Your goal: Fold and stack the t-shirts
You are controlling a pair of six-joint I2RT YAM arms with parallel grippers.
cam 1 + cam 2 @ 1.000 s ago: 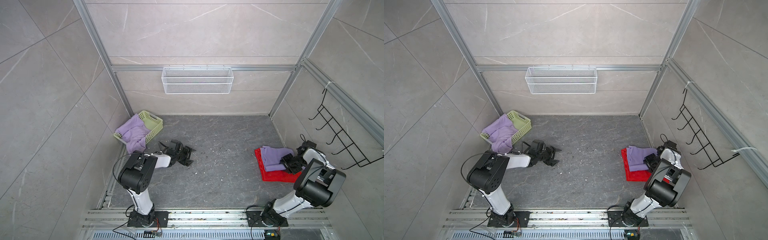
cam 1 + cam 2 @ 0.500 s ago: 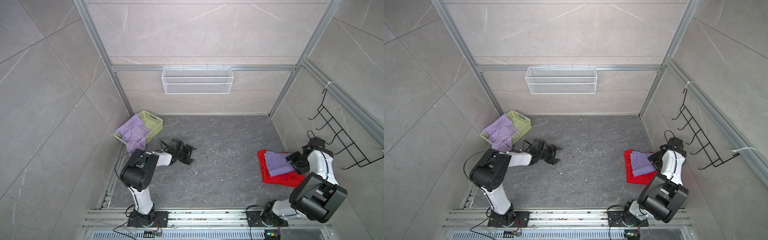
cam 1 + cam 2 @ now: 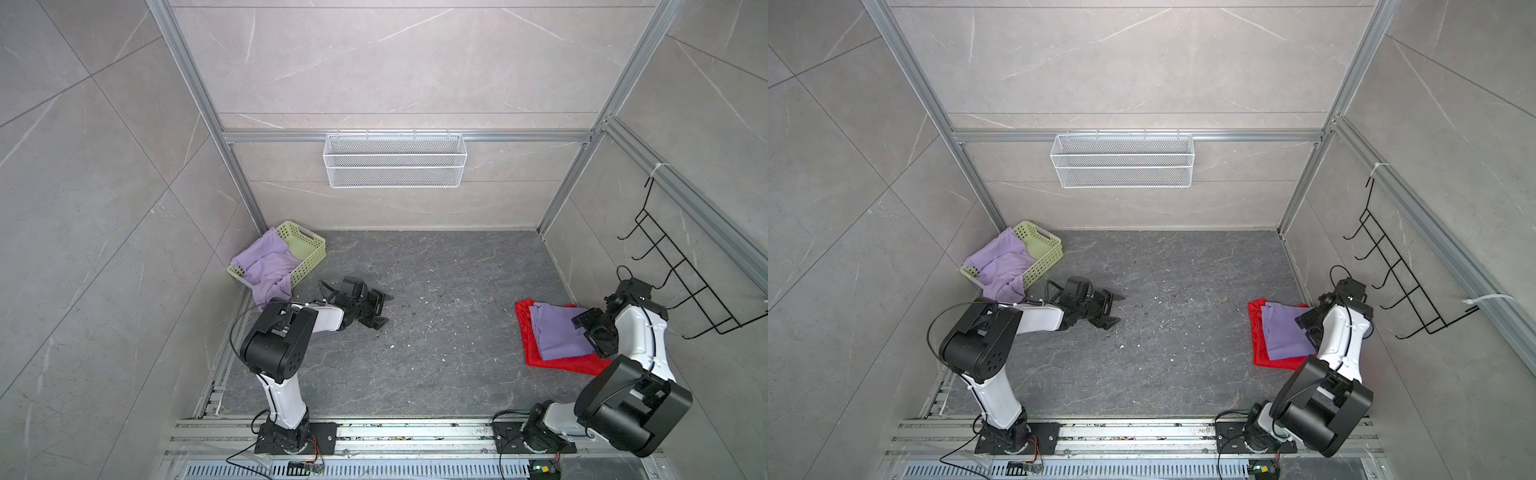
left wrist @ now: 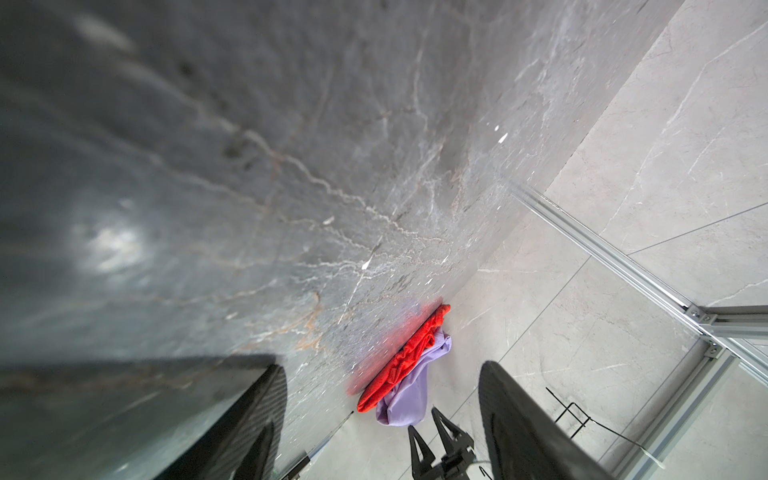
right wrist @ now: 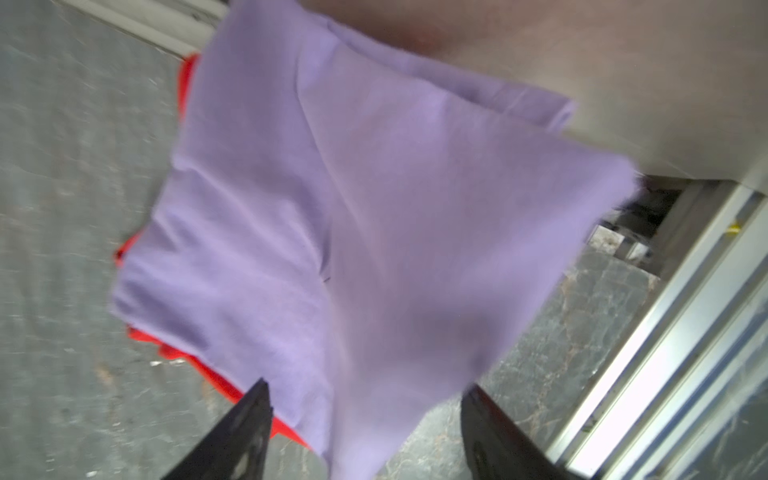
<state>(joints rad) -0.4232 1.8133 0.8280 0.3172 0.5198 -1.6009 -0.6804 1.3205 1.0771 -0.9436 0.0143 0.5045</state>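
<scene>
A folded lilac t-shirt lies on a red cloth at the right, by the wall. My right gripper hovers open over that shirt's right edge. In the right wrist view a corner of the shirt lies between the spread fingers, which do not press it. A crumpled lilac t-shirt spills from the pale green basket at the back left. My left gripper rests low over the bare floor, open and empty.
A white wire basket hangs on the back wall. A black hook rack sticks out of the right wall, close to my right arm. Aluminium rails run along the front edge. Small white crumbs dot the grey floor.
My right gripper has opened and let go of the folded lilac shirt, which now lies flatter on the red cloth; the right arm's wrist has risen. The left arm has hardly moved.
</scene>
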